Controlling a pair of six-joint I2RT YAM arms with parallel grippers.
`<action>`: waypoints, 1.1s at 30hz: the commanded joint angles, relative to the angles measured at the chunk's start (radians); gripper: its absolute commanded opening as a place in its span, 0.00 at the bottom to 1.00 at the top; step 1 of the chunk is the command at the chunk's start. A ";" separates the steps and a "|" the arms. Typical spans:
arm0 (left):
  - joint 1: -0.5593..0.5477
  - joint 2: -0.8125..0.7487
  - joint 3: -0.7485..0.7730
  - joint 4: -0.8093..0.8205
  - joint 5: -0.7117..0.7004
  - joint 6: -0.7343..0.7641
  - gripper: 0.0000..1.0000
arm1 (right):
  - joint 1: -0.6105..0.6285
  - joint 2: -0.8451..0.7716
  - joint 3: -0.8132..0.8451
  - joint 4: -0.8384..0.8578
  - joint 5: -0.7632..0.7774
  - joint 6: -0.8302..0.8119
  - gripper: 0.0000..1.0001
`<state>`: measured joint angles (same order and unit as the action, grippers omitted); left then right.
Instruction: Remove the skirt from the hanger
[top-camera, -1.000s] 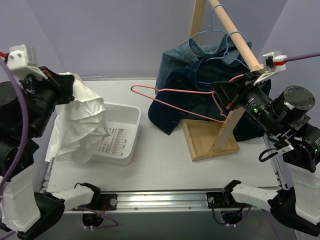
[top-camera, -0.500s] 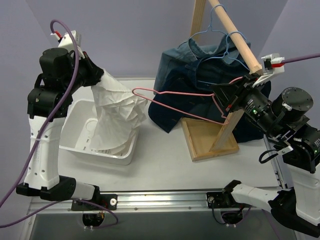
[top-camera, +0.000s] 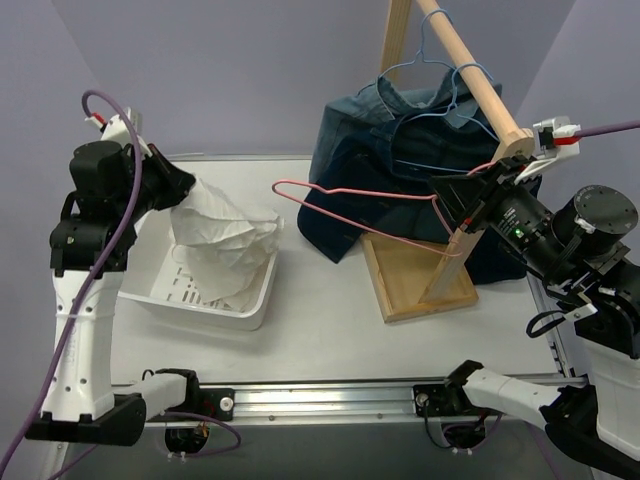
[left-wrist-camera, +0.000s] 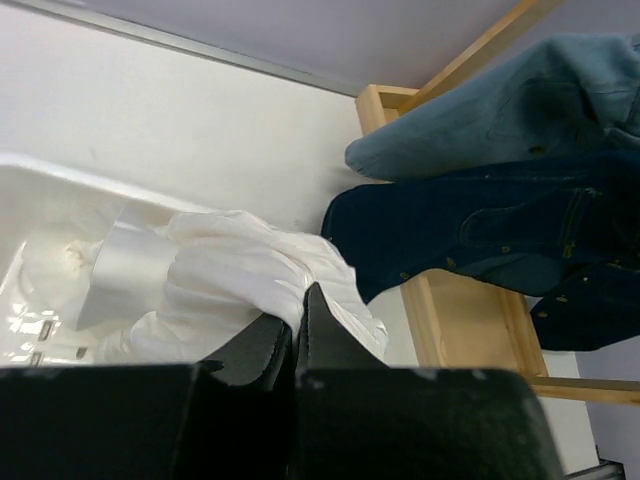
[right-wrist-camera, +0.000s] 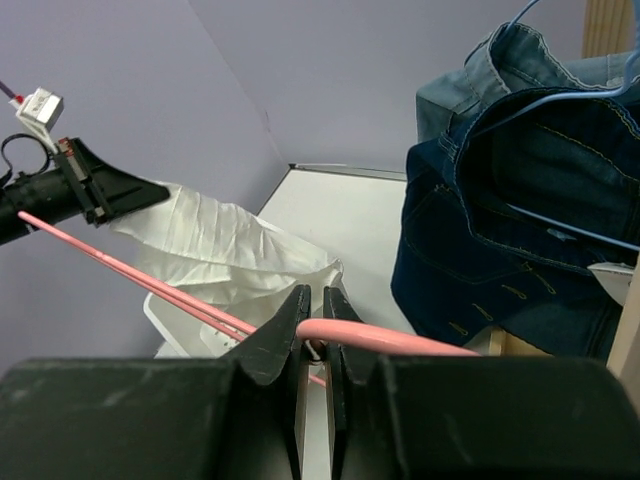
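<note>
1. I count one skirt, one pink hanger and one white tub.
2. On the one wooden rack I see two light-blue hangers and two denim garments: a dark-blue piece and a light-blue shirt.
3. My left gripper has its fingers pressed together on a fold of the skirt's white fabric. The rest of the cloth slumps in a heap into the tub, its right edge spilling over the tub's rim.
4. My right gripper is clamped tight on the pink wire near the hook end. The hanger is bare and held out level in the air, its far tip pointing toward the skirt but clear of it.
5. Against half a second ago, the left arm sits lower. The skirt hung then as a tall cone with its flared edge close to the hanger's tip; now it is bunched down in the tub.
6. The hanger has moved a little to the right, so the gap between wire and cloth is wider.
</note>
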<state>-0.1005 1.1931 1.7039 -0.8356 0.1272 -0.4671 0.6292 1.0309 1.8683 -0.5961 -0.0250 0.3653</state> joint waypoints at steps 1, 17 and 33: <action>0.022 -0.111 -0.033 -0.035 -0.055 0.043 0.02 | 0.004 -0.002 -0.017 0.038 0.007 0.003 0.00; 0.047 0.120 -0.138 -0.203 -0.021 0.004 0.14 | 0.004 0.021 -0.080 0.016 -0.055 0.057 0.00; 0.030 0.019 0.022 -0.020 0.352 -0.137 0.94 | 0.007 0.035 -0.175 -0.111 -0.093 0.073 0.00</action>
<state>-0.0635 1.2484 1.7401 -1.0164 0.2504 -0.5583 0.6300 1.0733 1.7084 -0.7040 -0.0982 0.4297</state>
